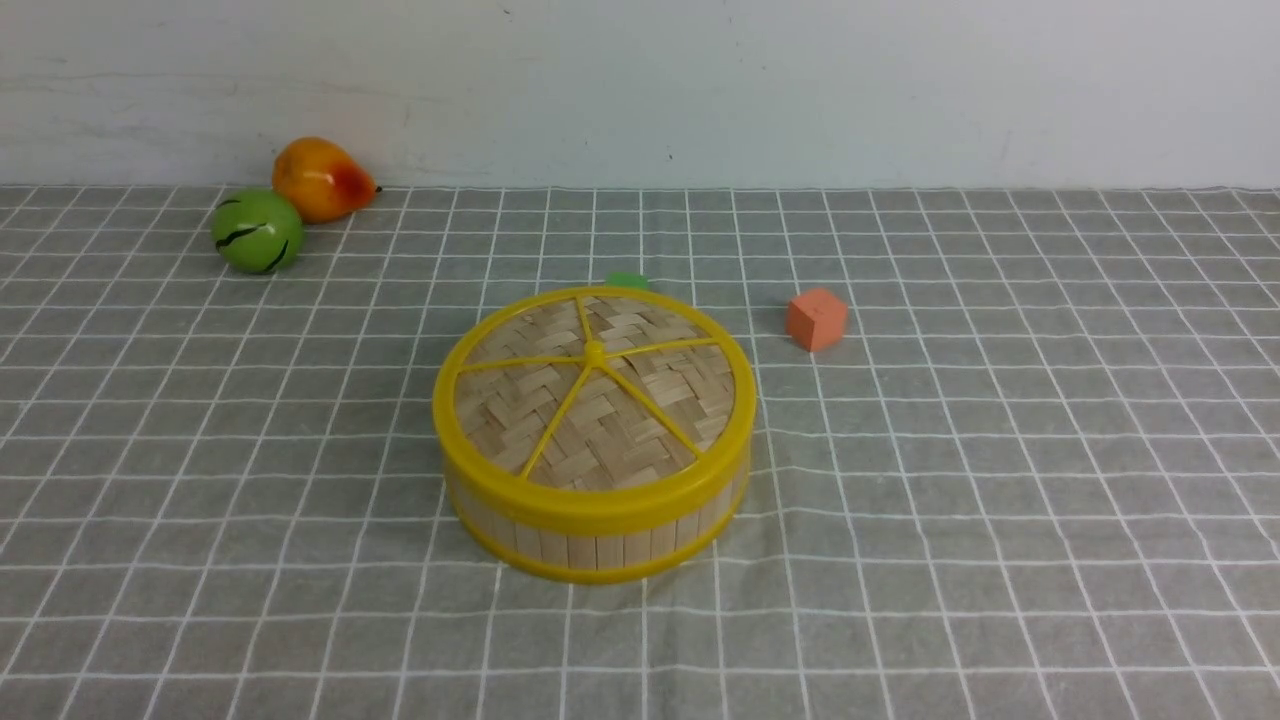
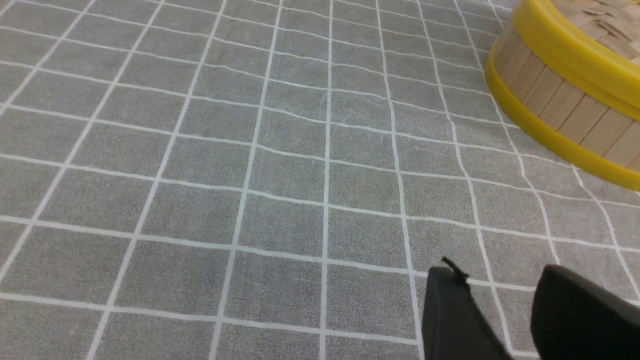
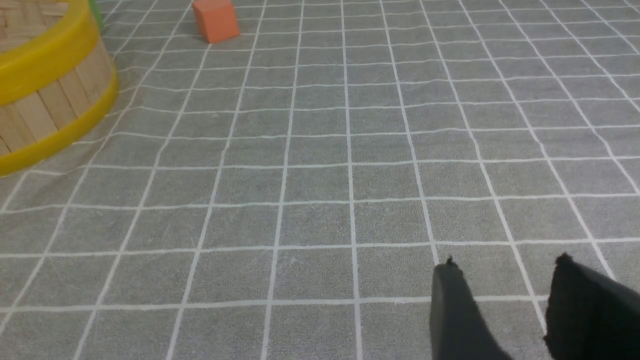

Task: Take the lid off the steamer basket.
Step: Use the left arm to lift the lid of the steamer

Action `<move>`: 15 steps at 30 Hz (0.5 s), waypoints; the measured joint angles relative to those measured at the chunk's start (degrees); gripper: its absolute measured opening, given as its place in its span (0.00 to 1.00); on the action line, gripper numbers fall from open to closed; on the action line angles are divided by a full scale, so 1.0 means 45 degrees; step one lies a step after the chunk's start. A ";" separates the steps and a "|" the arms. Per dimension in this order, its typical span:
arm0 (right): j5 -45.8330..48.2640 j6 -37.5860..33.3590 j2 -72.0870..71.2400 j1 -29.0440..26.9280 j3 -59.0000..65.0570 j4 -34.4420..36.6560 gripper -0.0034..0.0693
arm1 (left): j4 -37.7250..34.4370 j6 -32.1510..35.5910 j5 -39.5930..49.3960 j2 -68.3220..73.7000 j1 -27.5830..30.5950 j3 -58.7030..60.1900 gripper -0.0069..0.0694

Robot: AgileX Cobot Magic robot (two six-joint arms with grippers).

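Because the lid (image 1: 593, 390) sits flat and closed on the steamer basket (image 1: 600, 545), its yellow rim seated all round the basket's top, we judge that the task has not begun. Basket and lid stand together near the middle of the worktop (image 1: 1000, 520), which is covered with a grey checked cloth. The lid's small central knob (image 1: 594, 351), where the five yellow spokes meet, stands proud of the weave. It looks to us the natural place to take hold, since the rim seems too broad for a pinch. Just behind the basket a green block (image 1: 627, 281) peeps out, mostly hidden. An orange cube (image 1: 816, 319) lies off to the right, apart from the basket. A green toy watermelon (image 1: 257, 231) sits just beside a toy pear (image 1: 320, 178) at the far left by the wall. None of these stands in the way of a straight lift. Our left fingers (image 2: 450, 320) hang low over the cloth on the basket's left, parted with a clear gap and holding nothing. Our right fingers (image 3: 455, 315) do likewise on its right, parted and empty.
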 joint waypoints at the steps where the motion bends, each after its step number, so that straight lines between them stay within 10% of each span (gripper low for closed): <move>1: 0.0000 0.0000 0.0000 0.0000 0.0000 0.0000 0.38 | 0.0000 0.0000 0.0000 0.0000 0.0000 0.0000 0.40; 15: 0.0000 0.0000 0.0000 0.0000 0.0000 0.0000 0.38 | 0.0000 0.0000 -0.6286 0.0000 0.0000 0.0013 0.40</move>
